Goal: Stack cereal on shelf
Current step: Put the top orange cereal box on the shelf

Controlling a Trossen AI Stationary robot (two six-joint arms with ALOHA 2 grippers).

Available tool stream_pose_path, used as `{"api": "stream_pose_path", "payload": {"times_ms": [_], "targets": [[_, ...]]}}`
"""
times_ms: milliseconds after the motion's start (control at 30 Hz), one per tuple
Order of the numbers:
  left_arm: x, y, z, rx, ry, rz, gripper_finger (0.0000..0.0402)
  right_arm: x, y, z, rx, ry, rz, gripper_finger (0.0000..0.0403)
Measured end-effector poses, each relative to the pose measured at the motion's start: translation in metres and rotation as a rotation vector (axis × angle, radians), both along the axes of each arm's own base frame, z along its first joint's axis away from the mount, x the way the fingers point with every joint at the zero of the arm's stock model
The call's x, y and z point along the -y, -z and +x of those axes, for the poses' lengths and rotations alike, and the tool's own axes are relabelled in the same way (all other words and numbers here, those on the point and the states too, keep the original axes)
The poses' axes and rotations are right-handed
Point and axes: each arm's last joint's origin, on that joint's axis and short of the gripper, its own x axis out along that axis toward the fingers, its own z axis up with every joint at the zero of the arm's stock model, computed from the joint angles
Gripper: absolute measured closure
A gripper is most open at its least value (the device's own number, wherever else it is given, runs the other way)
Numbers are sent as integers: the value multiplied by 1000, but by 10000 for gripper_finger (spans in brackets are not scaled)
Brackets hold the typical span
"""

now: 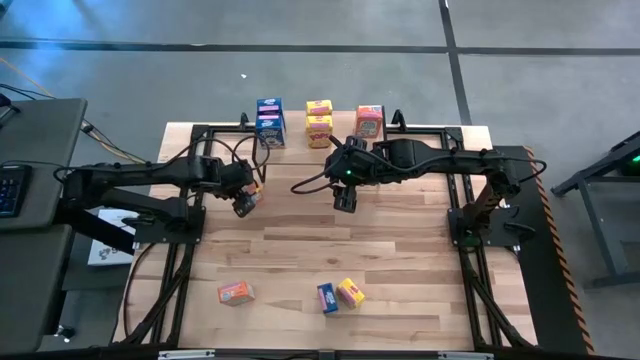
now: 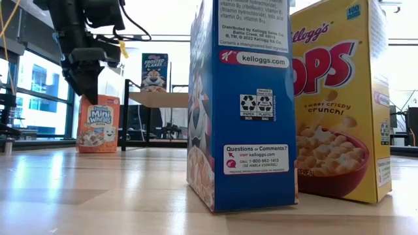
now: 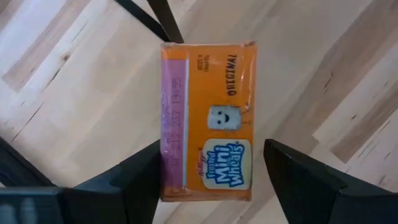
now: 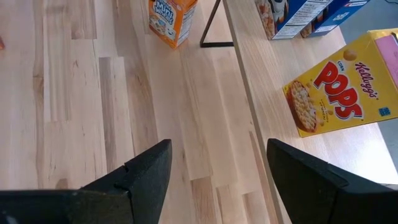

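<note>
The left gripper (image 3: 208, 180) hangs over the pale plank counter (image 1: 330, 240), its matte fingers (image 3: 134, 180) spread either side of an upright orange cardboard box (image 3: 207, 121), whose long top face runs between them; contact unclear. The right gripper (image 4: 217, 174) gapes wide, empty, beside the light-wood shelf (image 4: 273, 81). 3 boxes remain on the counter's near side, including a blue box (image 1: 327, 297).

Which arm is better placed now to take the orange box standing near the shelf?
The left. Its end effector hangs open directly over the orange box, one finger on each side. The right end effector is open over bare table, with that box farther off.
</note>
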Motion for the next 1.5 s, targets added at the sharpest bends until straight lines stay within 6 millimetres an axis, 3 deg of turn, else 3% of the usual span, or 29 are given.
{"api": "stream_pose_path", "payload": {"times_ms": [267,533,867,1233,1500], "targets": [[0,0,0,-5,28,-6,208,0,0,0,0,0,0,146],[1,0,0,0,56,-36,236,0,0,0,0,0,0,146],[3,0,1,-1,100,-44,242,-1,0,0,1,-14,19,146],[17,-1,8,38,191,-36,243,-3,0,1,5,-56,75,146],[23,-12,17,121,256,-7,243,-3,0,1,5,-59,79,146]]}}
